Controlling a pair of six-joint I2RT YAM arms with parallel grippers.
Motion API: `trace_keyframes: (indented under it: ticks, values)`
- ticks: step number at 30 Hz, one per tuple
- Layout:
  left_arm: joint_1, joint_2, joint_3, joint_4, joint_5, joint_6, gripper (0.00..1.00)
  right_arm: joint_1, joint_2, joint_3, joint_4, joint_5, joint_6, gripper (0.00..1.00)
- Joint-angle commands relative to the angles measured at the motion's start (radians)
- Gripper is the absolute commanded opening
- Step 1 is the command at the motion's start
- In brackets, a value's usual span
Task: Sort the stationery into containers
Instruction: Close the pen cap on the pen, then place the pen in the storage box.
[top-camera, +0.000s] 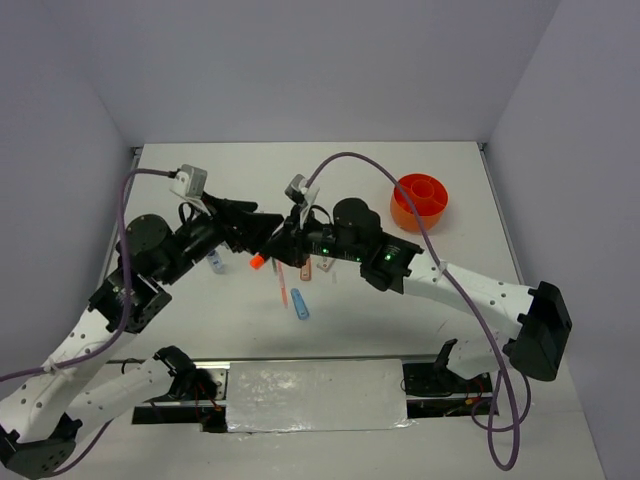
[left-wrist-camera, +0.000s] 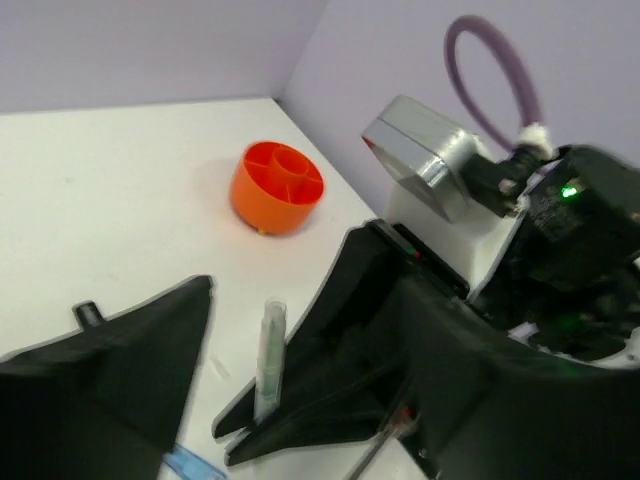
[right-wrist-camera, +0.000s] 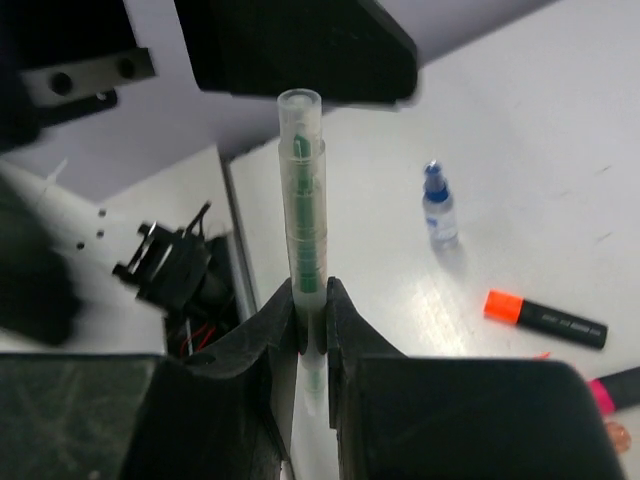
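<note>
- clear green pen (right-wrist-camera: 301, 190): lower end hidden between the right end effector (right-wrist-camera: 311, 300) fingers
- pink highlighter (right-wrist-camera: 620, 386): cut off by right edge, only the tip end shows
- light-blue strip (left-wrist-camera: 190, 467): cut by bottom edge, blurred
- top view: pen too small to make out
- bottle (top-camera: 215, 263): too small for detail

A white table (top-camera: 340, 185) stands enclosed by plain pale lavender walls (top-camera: 320, 60).

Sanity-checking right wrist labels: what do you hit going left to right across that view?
clear pen shut in the right gripper → blue-capped bottle → orange-tipped highlighter
</note>
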Motion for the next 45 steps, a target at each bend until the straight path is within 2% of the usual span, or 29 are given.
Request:
trace_keyframes:
  ticks: [1, 5, 8, 9, 11, 12, 13, 15, 18, 20, 26, 31, 36, 42, 45]
  values:
    - [-0.015, 0.018, 0.125, -0.071, 0.076, 0.024, 0.99, -0.034, -0.021, -0.057, 0.252, 0.044, 0.047, 0.00]
    - [-0.015, 0.005, 0.234, -0.166, 0.018, 0.046, 0.99, -0.114, -0.039, -0.132, 0.294, 0.113, 0.067, 0.00]
    - [-0.015, -0.047, 0.256, -0.266, -0.153, 0.069, 0.99, -0.206, -0.098, -0.179, 0.307, 0.257, -0.006, 0.00]
    - [-0.015, -0.058, 0.254, -0.347, -0.263, 0.075, 0.99, -0.236, -0.113, -0.183, 0.304, 0.288, -0.046, 0.00]
    - [-0.015, -0.089, 0.224, -0.415, -0.333, 0.106, 0.99, -0.338, -0.145, -0.185, 0.294, 0.366, -0.094, 0.00]
    - [-0.014, -0.097, 0.208, -0.468, -0.347, 0.122, 0.99, -0.371, -0.151, -0.182, 0.288, 0.438, -0.120, 0.00]
    - [-0.015, -0.106, 0.190, -0.495, -0.346, 0.147, 0.99, -0.455, -0.158, -0.179, 0.289, 0.463, -0.131, 0.00]
    - [-0.015, -0.120, 0.121, -0.539, -0.326, 0.170, 0.99, -0.540, -0.148, -0.179, 0.309, 0.524, -0.137, 0.00]
    - [-0.015, -0.152, 0.008, -0.538, -0.294, 0.185, 0.99, -0.681, -0.075, -0.171, 0.386, 0.594, -0.110, 0.00]
    - [-0.014, -0.172, -0.069, -0.519, -0.291, 0.181, 0.99, -0.767, -0.035, -0.125, 0.378, 0.575, -0.088, 0.00]
    - [-0.014, -0.218, -0.102, -0.489, -0.255, 0.196, 0.99, -0.855, 0.102, -0.048, 0.354, 0.580, -0.161, 0.00]
    - [-0.015, -0.192, -0.102, -0.489, -0.215, 0.212, 0.99, -0.918, 0.145, -0.080, 0.346, 0.525, -0.126, 0.00]
    - [-0.015, -0.163, -0.099, -0.496, -0.218, 0.212, 0.99, -0.922, 0.163, -0.174, 0.416, 0.525, -0.139, 0.00]
    - [-0.015, -0.192, -0.102, -0.492, -0.215, 0.212, 0.99, -0.927, 0.235, -0.170, 0.416, 0.515, -0.128, 0.01]
    - [-0.015, -0.199, -0.105, -0.490, -0.214, 0.213, 0.99, -0.928, 0.257, -0.174, 0.424, 0.509, -0.119, 0.06]
